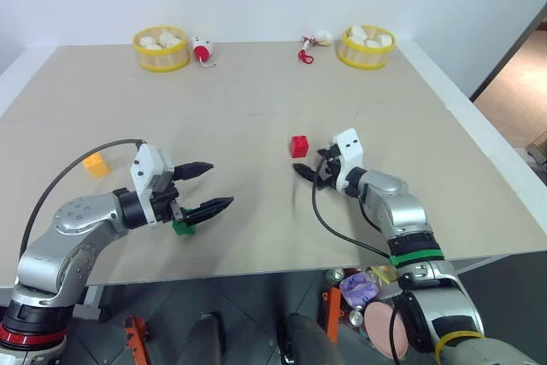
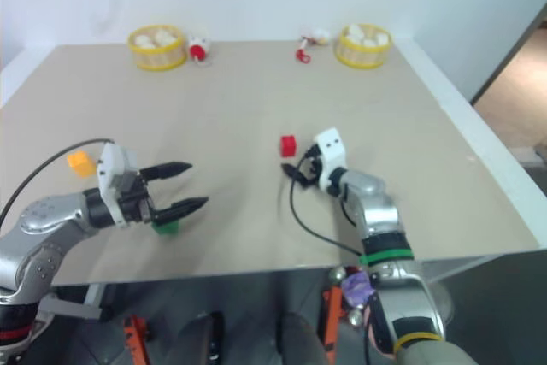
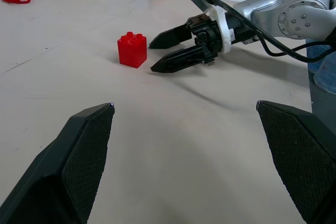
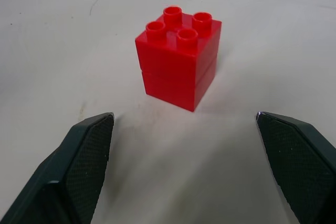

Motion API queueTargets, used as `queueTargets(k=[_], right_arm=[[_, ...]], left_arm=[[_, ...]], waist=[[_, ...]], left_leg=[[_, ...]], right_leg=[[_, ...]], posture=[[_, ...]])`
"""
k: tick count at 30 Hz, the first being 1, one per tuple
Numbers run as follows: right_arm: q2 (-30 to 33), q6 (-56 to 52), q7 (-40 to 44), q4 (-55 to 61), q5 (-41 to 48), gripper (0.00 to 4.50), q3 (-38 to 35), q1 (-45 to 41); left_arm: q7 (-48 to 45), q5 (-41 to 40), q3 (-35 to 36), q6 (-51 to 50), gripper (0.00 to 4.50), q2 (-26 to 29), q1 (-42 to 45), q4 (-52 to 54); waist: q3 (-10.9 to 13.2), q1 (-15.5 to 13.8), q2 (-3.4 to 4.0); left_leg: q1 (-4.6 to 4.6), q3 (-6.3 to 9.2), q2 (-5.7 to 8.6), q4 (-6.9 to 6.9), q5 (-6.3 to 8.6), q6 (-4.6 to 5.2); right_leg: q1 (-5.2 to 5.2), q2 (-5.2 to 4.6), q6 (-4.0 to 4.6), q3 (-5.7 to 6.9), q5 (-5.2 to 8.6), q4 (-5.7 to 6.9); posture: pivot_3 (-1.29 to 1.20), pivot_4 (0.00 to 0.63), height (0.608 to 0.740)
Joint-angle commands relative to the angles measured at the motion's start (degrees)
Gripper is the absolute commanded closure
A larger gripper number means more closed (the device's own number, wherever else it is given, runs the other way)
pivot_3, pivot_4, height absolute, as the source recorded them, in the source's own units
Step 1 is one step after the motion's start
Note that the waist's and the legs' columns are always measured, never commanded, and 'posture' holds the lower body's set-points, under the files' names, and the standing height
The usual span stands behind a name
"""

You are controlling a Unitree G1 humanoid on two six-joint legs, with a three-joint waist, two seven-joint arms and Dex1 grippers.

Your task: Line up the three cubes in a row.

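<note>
Wide beige table (image 1: 256, 126) across most of the head frame, white wall behind.

Left arm at lower left of the frame, with left gripper (image 1: 203, 187) pointing toward the centre, black fingers (image 1: 195, 169) spread wide, nothing between them. Right arm at lower right, reaching up and toward the middle; right gripper (image 1: 304, 168) also with fingers spread apart, holding nothing, the tips just beside the red cube.

Two yellow baskets at the far edge: left basket (image 1: 161, 61) at upper left, right basket (image 1: 365, 58) at upper right, both with pale lumps inside. Small red-and-white toy (image 1: 202, 50) just right of the left basket. Small red-and-pale item (image 1: 308, 49) left of the right basket, too small to tell more.

Red cube (image 1: 299, 145) standing upright on the table near the centre of the frame, studs on top, just left of the right gripper tips, not touching them; in the right wrist view red cube sits ahead of the open fingers, between their lines. Yellow cube (image 1: 97, 164) at middle left, beside the left arm cable. Green cube (image 1: 183, 226) at lower left, under the left gripper's lower finger, partly hidden; contact impossible to tell. Three cubes well apart, not in a row.
</note>
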State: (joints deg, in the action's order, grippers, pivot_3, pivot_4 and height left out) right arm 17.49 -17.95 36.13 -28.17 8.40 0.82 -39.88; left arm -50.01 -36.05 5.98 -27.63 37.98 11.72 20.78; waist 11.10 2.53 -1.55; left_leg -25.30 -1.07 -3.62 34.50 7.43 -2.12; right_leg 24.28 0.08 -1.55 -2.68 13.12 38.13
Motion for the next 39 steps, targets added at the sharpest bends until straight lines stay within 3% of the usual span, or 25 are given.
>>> queueTargets(k=[1,12,16,22,23,31,35,39], right_arm=[[-1.6,2.3,-1.0,-3.3,-0.6,0.01,0.2,-3.9],[-3.3,8.0,-2.5,-14.5,-2.3,0.01,-0.1,-10.5],[-2.9,8.9,-2.5,-16.8,-2.8,1.14,0.1,-11.3],[-2.5,9.5,-2.2,-17.9,-2.9,3.23,-0.3,-12.0],[-2.5,9.6,-2.2,-18.0,-3.0,3.33,-0.3,-12.1],[-0.2,14.3,1.8,-17.3,-2.9,3.33,-0.4,-12.5],[3.3,15.5,13.7,-13.9,0.2,3.33,-0.6,-11.9],[9.2,13.3,31.1,-7.8,4.6,3.33,0.6,-9.9]], left_arm=[[0.5,-0.3,0.9,0.8,0.00,-0.5,-0.4,2.1],[2.1,0.1,-0.7,0.7,0.00,-2.0,-0.8,4.1],[2.7,-0.1,-0.2,0.7,0.00,-1.9,-1.7,4.8],[2.8,0.1,0.0,0.9,0.00,-1.6,-1.8,4.7],[2.7,0.2,-0.1,1.0,0.00,-1.6,-1.6,4.4],[-0.1,1.7,-0.7,2.2,0.00,-0.9,1.9,0.0],[-3.3,2.4,-0.6,3.6,0.00,0.0,3.2,-3.2],[-10.6,0.9,-0.1,6.5,0.00,1.1,2.9,-6.0]], waist=[[0.0,0.1,0.00],[0.0,0.2,-0.02],[0.0,0.2,-0.02],[0.0,0.2,-0.02],[0.0,0.2,-0.02],[0.0,0.2,-0.02],[0.0,0.2,-0.01],[0.0,0.1,0.00]], left_leg=[[0.00,-0.01,0.00,0.00,0.00,0.00],[0.00,-0.16,0.00,-0.01,0.00,0.00],[0.00,-0.17,0.00,-0.03,0.00,0.00],[0.01,-0.18,0.00,-0.03,0.00,0.00],[0.01,-0.19,-0.01,-0.03,0.00,0.00],[0.01,-0.22,0.00,-0.02,0.00,0.00],[0.01,-0.27,0.00,-0.05,0.01,0.01],[0.01,-0.32,0.00,-0.09,0.04,0.04]], right_leg=[[0.00,0.00,0.00,-0.01,0.00,0.00],[0.04,0.00,-0.09,-0.16,-0.04,0.00],[0.05,0.01,-0.09,-0.18,-0.04,0.00],[0.06,0.01,-0.09,-0.20,-0.04,0.00],[0.06,0.01,-0.09,-0.20,-0.04,0.00],[0.06,0.01,-0.09,-0.22,-0.05,0.00],[0.08,0.01,-0.12,-0.26,-0.04,-0.01],[0.12,0.01,-0.16,-0.29,-0.02,-0.01]], posture=[[0.00,0.150,0.740],[0.00,0.150,0.740],[0.00,0.150,0.740],[0.00,0.150,0.740],[0.00,0.150,0.740],[0.00,0.150,0.740],[0.00,0.150,0.740],[0.00,0.150,0.740]])
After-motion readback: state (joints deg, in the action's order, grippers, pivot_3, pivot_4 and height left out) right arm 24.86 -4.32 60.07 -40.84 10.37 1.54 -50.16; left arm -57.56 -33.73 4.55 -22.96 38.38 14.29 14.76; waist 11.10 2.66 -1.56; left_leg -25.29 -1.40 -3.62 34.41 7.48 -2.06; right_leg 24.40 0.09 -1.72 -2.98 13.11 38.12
